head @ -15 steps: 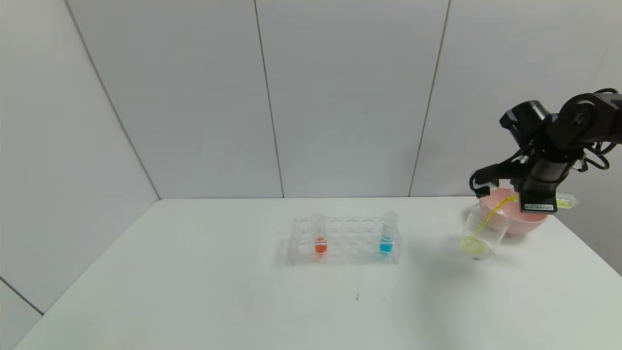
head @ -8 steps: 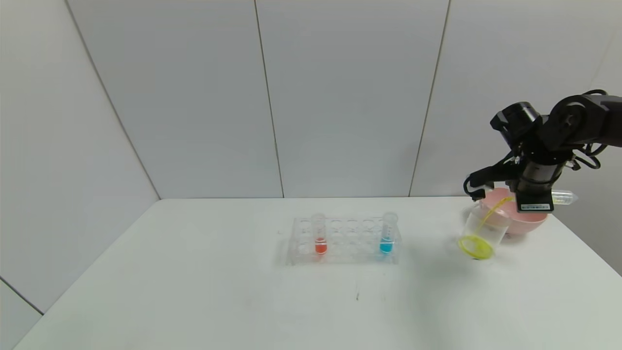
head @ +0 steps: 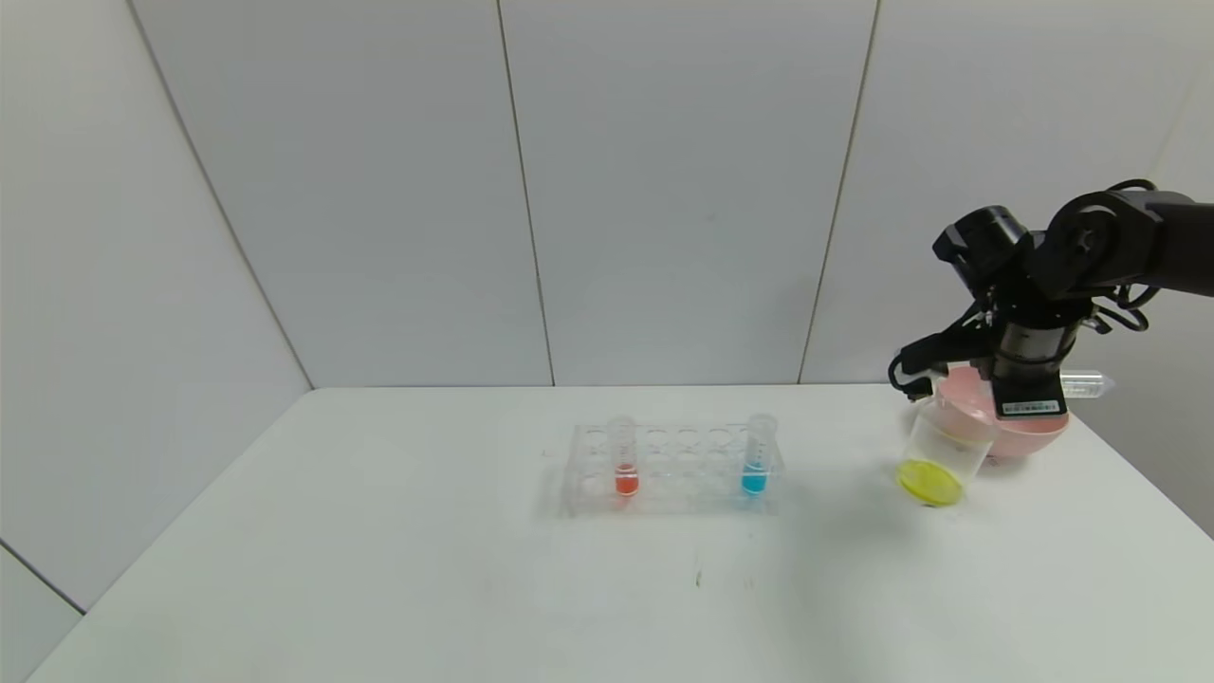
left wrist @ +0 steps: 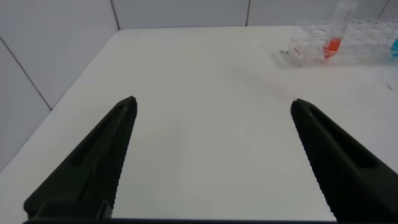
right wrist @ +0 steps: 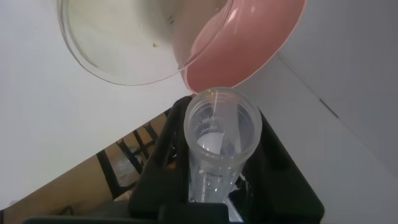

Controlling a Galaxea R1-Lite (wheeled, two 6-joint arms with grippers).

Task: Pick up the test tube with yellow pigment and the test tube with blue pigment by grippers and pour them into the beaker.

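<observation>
**Emptied tube held sideways over the beaker at the right edge of the worktop**

The white worktop [head: 474,569] carries everything. The pink bowl [head: 1029,432] stands near its right edge, toward the far right corner, and the beaker [head: 939,455] stands just in front of the bowl on its left side, with a yellow layer of liquid at its bottom. The clear rack [head: 669,470] is in the middle of the worktop, well apart from the beaker. In the rack, the test tube with blue pigment [head: 757,455] stands upright at the right end, and a tube with red-orange liquid [head: 623,457] stands upright near the left end.

The right end effector [head: 1029,394] hangs above the bowl and the beaker, clamped on the test tube with yellow pigment [head: 1084,384], which lies about horizontal and looks empty. The left end effector [left wrist: 211,155] is over the left part of the worktop, its fingers [left wrist: 93,168] wide apart and holding nothing.
</observation>
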